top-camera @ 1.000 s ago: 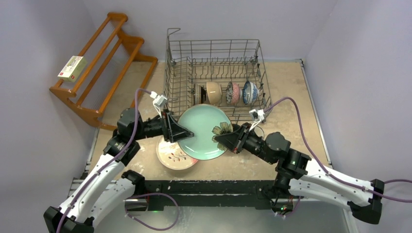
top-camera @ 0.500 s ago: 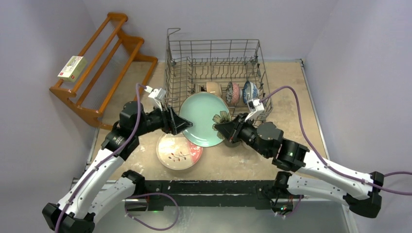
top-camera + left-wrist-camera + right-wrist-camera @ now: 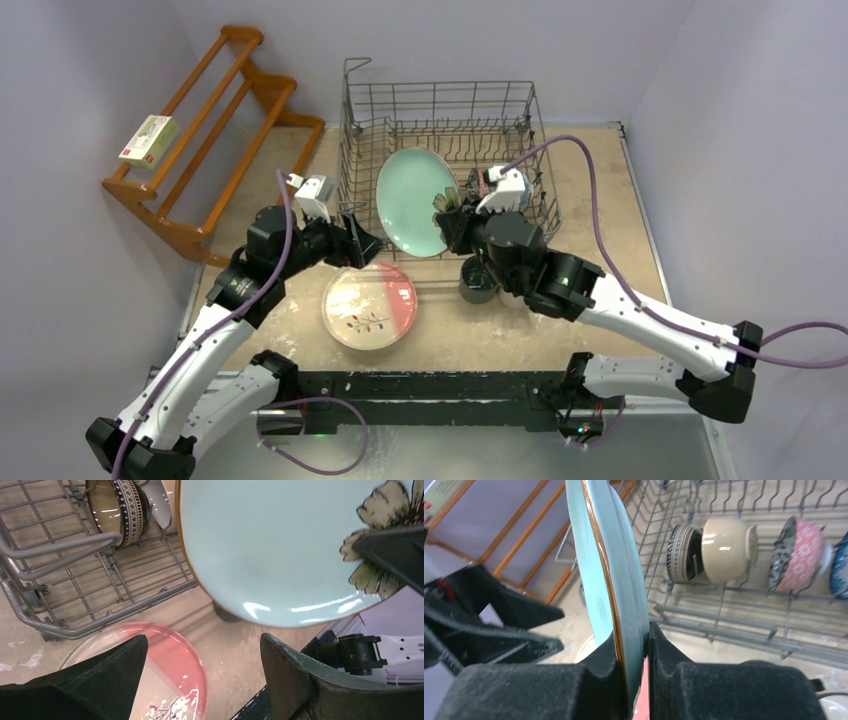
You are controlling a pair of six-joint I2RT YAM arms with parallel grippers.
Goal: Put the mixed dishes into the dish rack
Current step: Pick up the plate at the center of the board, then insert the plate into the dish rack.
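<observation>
My right gripper is shut on the flower-painted rim of the mint green plate, which it holds on edge over the front of the grey wire dish rack. In the right wrist view the plate stands between the pads of the gripper. My left gripper hangs open just left of the plate, touching nothing; its wrist view shows the gripper above the pink-and-white plate. That plate lies flat on the table. In the rack stand a patterned bowl, a beige bowl and a pink bowl.
A dark mug stands on the table under my right forearm. The brown wooden shelf leans at the far left with a small box on it. A blue bowl sits at the right end of the rack's bowl row.
My left gripper opened and let go of the mint green plate. My right gripper carried the plate up and back to the rack, tipping it on edge.
</observation>
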